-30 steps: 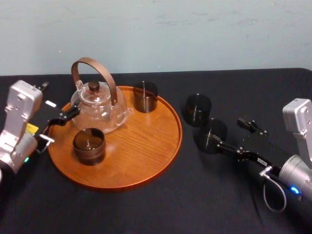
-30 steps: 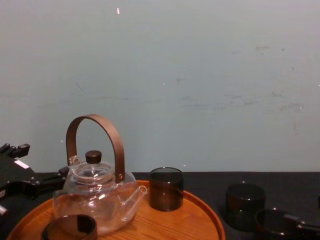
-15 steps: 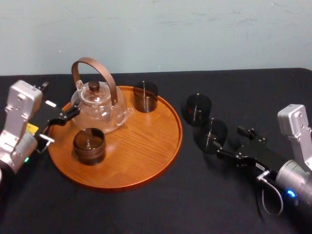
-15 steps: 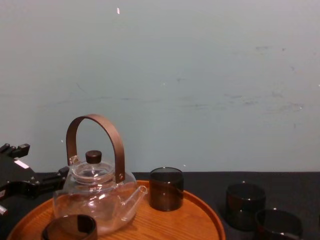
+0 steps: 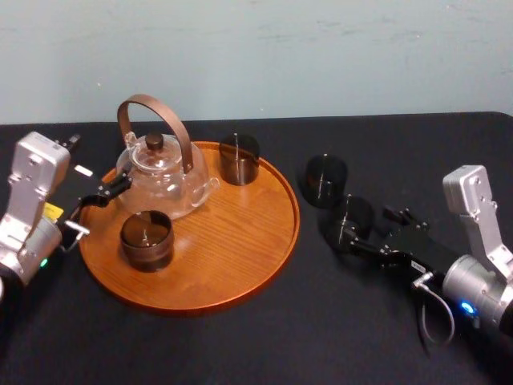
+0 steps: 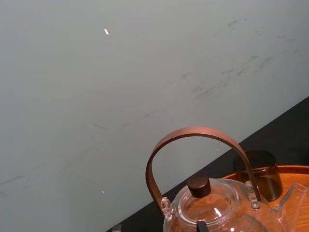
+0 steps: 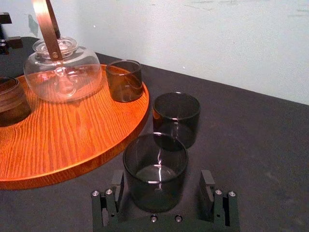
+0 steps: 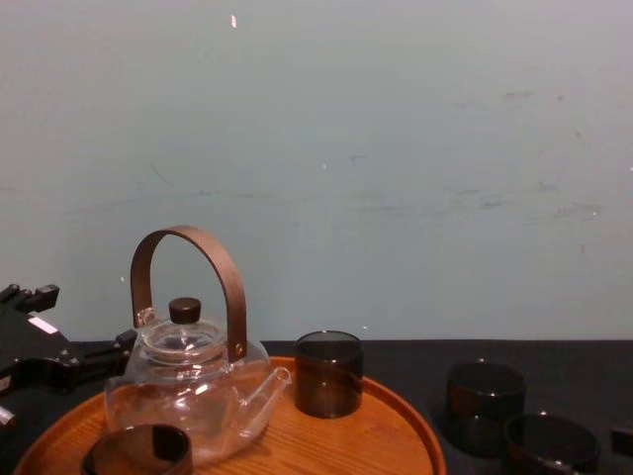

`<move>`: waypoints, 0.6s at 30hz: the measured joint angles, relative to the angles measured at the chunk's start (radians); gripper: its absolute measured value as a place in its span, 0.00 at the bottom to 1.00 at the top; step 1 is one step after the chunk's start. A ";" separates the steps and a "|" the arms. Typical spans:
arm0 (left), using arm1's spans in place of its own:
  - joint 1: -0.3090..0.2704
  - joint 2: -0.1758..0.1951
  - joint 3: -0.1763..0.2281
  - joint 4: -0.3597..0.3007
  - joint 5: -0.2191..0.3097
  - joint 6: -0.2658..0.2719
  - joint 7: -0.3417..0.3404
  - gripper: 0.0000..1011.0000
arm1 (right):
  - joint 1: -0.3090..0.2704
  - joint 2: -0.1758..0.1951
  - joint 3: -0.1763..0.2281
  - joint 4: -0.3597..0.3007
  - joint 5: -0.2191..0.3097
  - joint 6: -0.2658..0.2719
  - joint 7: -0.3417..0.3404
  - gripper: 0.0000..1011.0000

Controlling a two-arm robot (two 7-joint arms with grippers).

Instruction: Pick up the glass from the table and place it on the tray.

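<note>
Right gripper back around glass

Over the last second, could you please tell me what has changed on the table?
The right gripper pulled back from the near glass, then swung in toward the tray. It now sits open with a finger on each side of that glass, not yet gripping it. The glass itself has not moved. The left gripper by the teapot, the far glass and everything on the tray stayed put.

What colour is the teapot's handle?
The handle is coppery brown; left wrist view shows it best.
</note>
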 joint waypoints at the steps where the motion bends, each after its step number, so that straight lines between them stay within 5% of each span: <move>1: 0.000 0.000 0.000 0.000 0.000 0.000 0.000 0.99 | 0.003 -0.003 0.000 0.002 -0.003 0.001 0.002 0.99; 18: 0.000 0.000 0.000 0.000 0.000 0.000 0.000 0.99 | 0.082 -0.054 -0.025 0.076 -0.046 0.019 0.033 0.99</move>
